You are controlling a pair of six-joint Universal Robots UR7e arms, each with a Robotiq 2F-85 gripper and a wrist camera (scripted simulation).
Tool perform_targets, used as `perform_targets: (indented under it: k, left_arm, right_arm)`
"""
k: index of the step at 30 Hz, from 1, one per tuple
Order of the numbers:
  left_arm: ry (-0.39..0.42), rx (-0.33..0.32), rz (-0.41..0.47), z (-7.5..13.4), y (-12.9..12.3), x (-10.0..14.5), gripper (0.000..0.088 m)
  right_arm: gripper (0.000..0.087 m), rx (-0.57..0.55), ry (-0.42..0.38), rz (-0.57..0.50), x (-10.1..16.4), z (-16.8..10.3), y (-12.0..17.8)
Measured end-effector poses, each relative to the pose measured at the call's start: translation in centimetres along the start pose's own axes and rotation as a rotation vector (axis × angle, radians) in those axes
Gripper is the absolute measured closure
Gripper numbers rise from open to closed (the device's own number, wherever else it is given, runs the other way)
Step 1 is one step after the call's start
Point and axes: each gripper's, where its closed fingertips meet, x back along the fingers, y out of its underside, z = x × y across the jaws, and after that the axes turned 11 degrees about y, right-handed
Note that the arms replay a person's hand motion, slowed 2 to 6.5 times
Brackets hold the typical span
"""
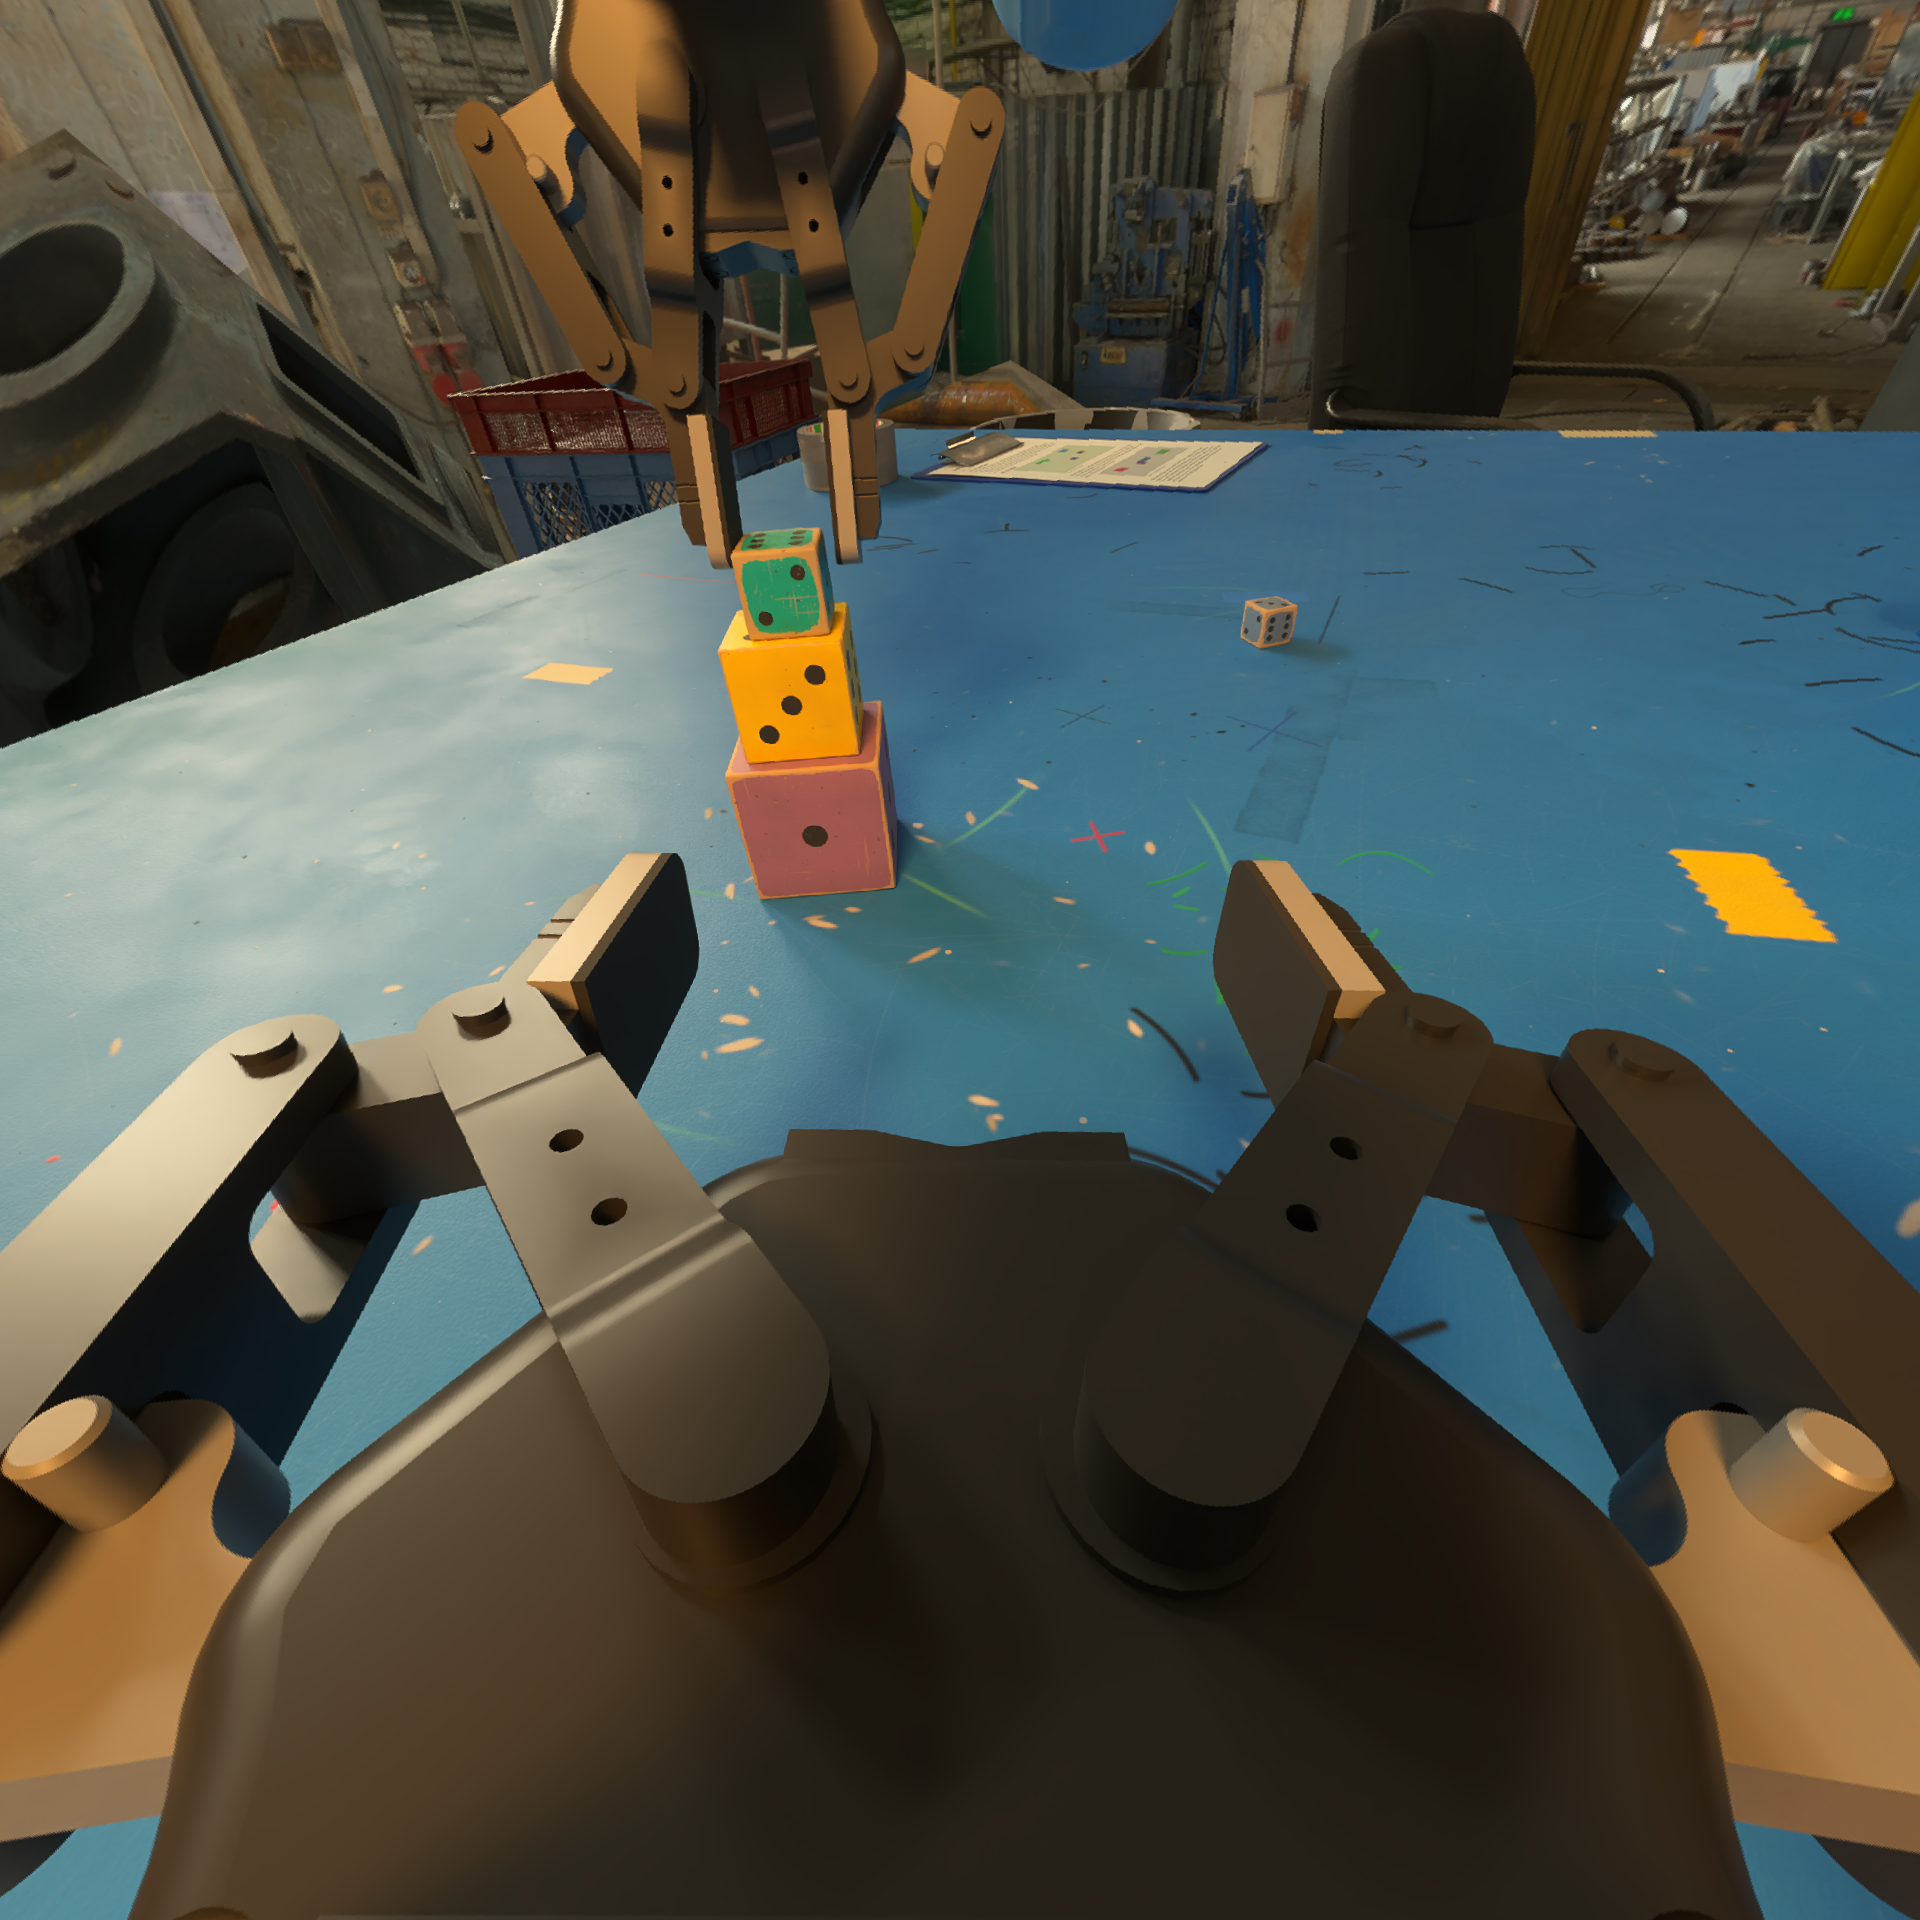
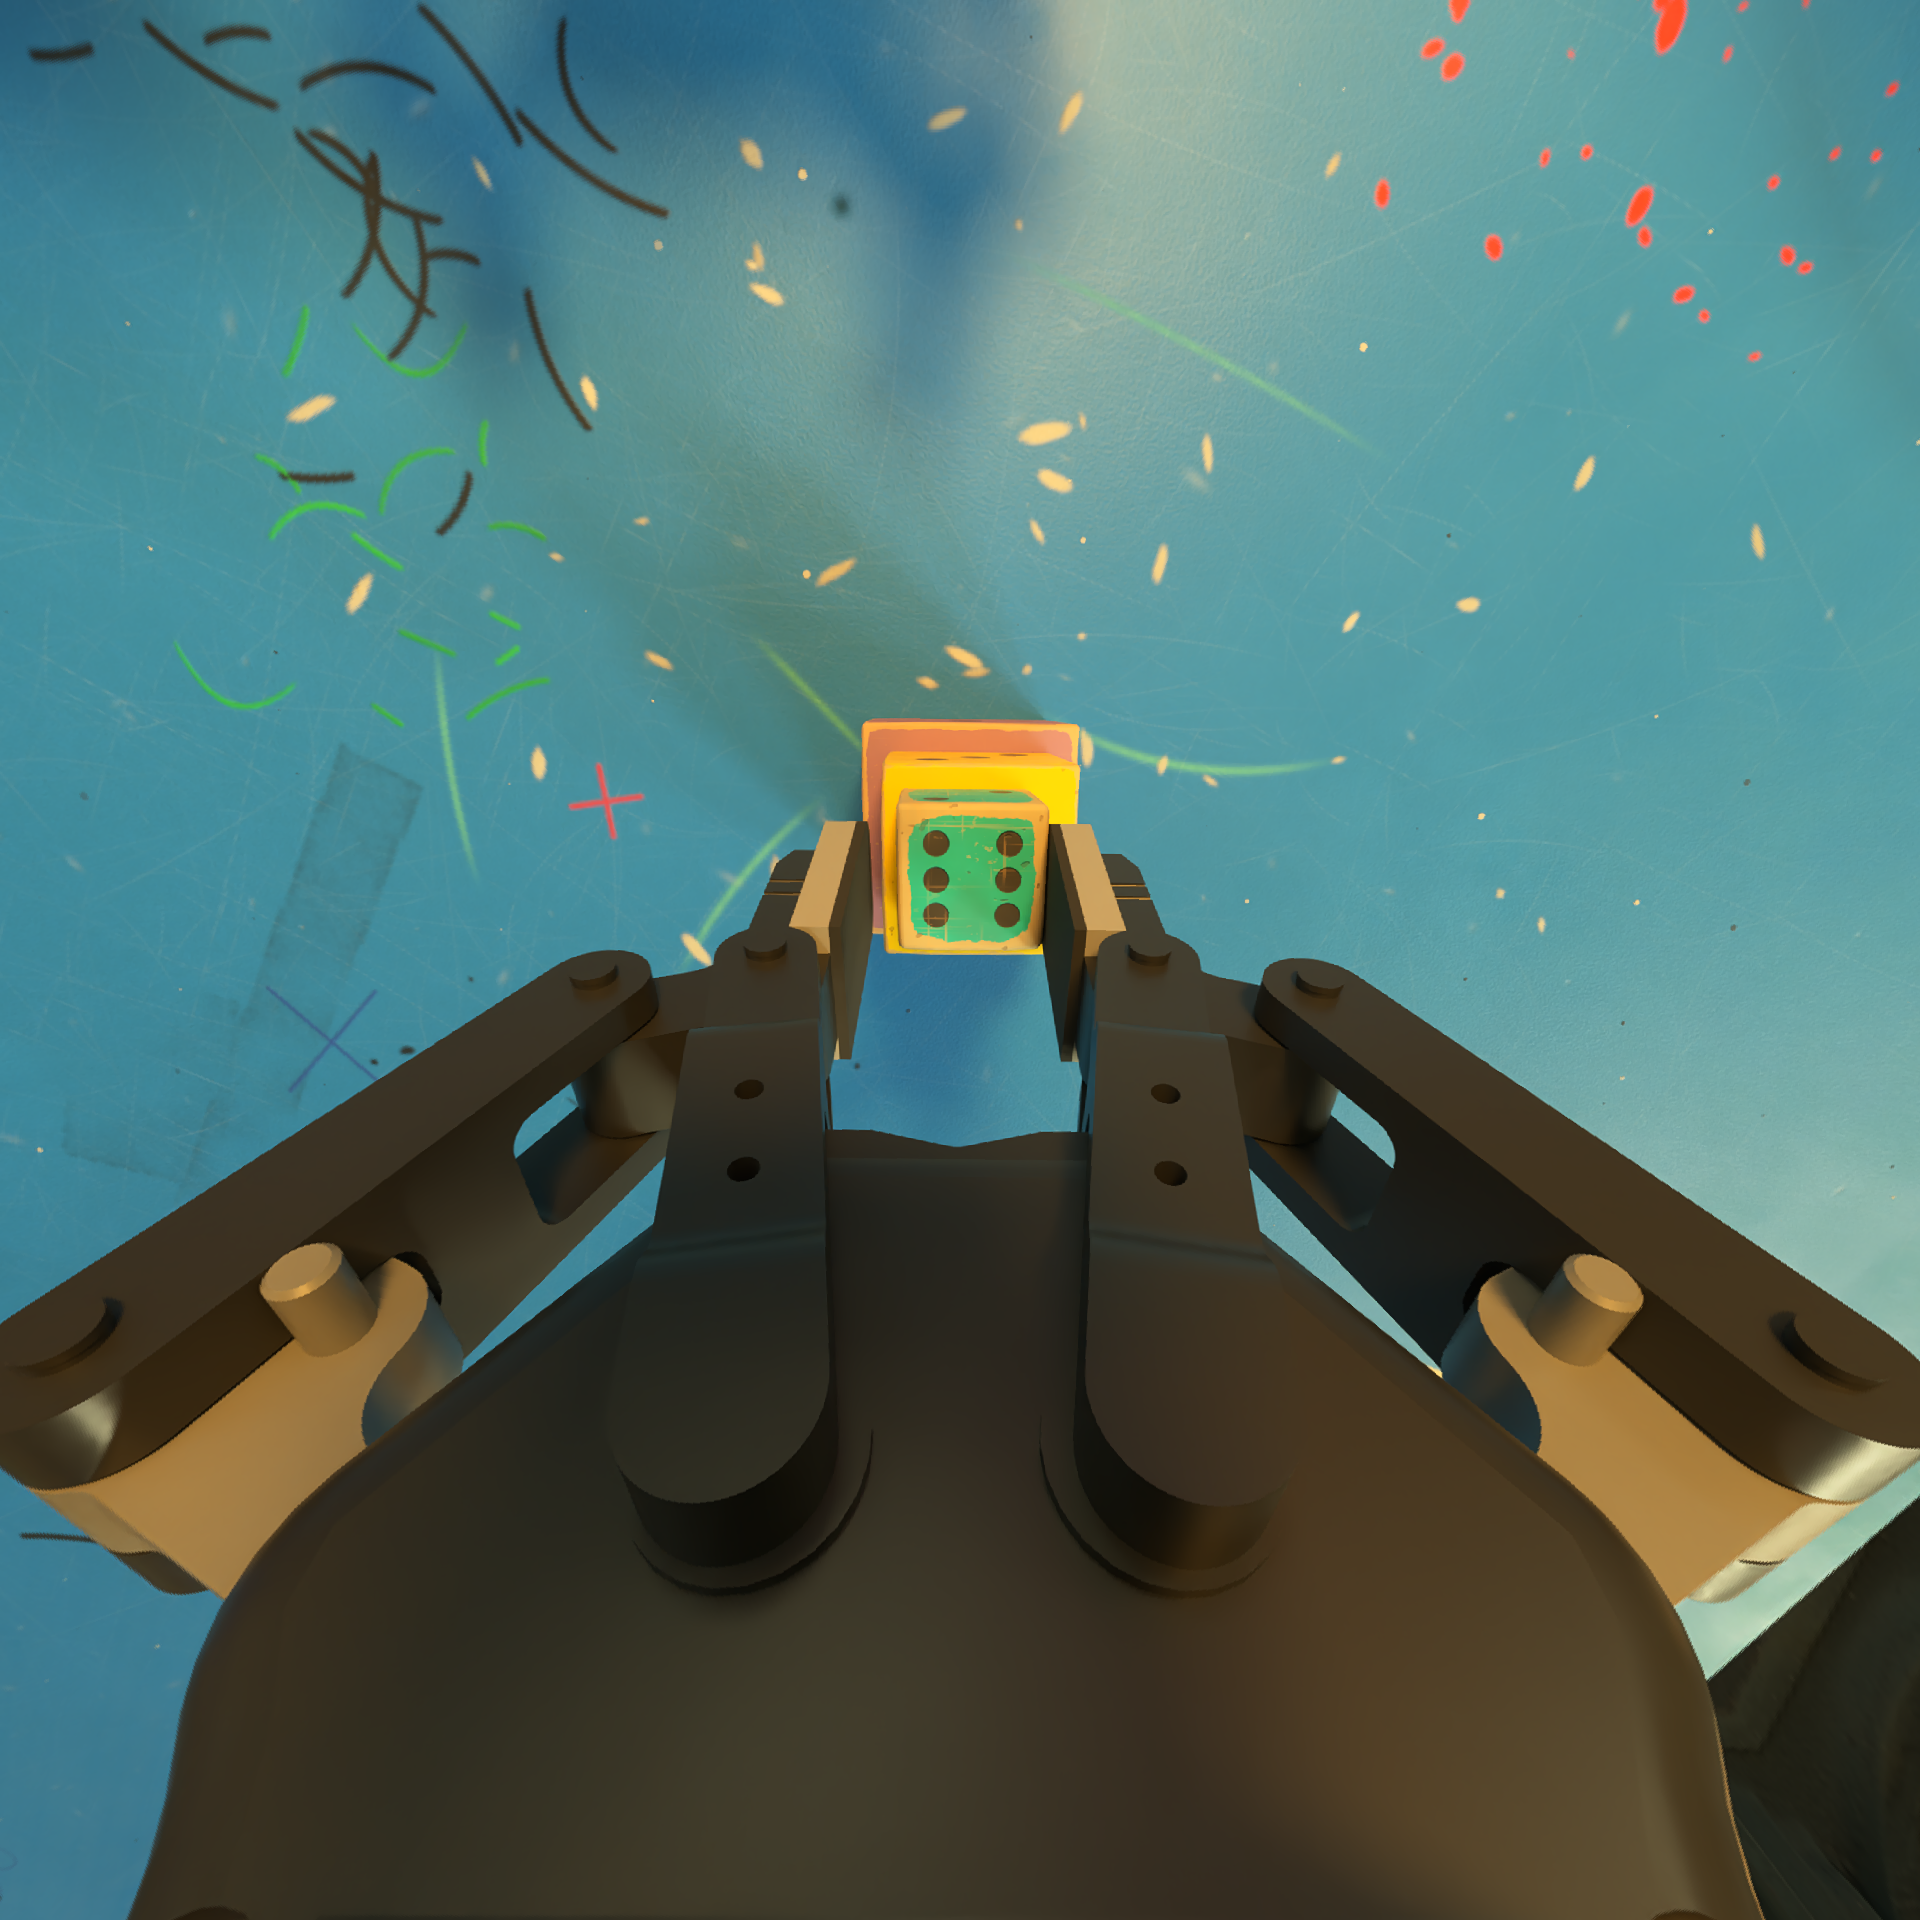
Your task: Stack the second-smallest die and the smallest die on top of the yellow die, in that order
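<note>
Green and worn at the edges, the second-smallest die [image 1: 783, 583] sits on top of the yellow die [image 1: 792, 686], which in turn rests on a larger pink die [image 1: 814, 827], the three forming a stepped tower on the blue table [image 1: 312, 790]. The right gripper [image 2: 958, 883] hangs straight down over this tower, its two fingers [image 2: 831, 894] flanking the green die on either side. In the right wrist view a thin gap shows between each pad and the die's side faces, so the jaws stand slightly parted around it rather than pinching it; the left wrist view agrees, with the fingertips level with the die's upper half and a sliver of space on the right side. The green die's top face shows six pips and sits roughly square on the yellow one, a little toward one edge. The left gripper [image 1: 956, 935] hovers low over the table, near the tower and pointing toward it, its fingers [image 1: 623, 935] spread wide with nothing between them. The smallest die [image 1: 1269, 621], pale grey, lies alone on the table well off to the right of the tower. A clipboard with a sheet of paper [image 1: 1091, 460] rests near the table's far edge, beside a roll of tape [image 1: 821, 457] partly hidden behind the right gripper.
</note>
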Motion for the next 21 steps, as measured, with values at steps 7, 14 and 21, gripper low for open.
perform_targets:
  k: [7,14,21]
  left_arm:
    - [-0.001,0.002,0.002,0.0,0.0,0.0,0.0023]
    - [-0.001,0.002,0.002,0.0,0.0,0.0,0.0023]
    - [-0.001,0.002,0.0,0.0,0.0,0.0,0.0023]
  right_arm:
    - [0.0525,-0.014,0.015,-0.001,0.4,0.0,0.0]
    - [0.05,-0.039,0.078,0.021,2.2,0.0,-0.1]
    - [0.0465,-0.073,0.149,-0.002,5.0,-2.0,1.3]
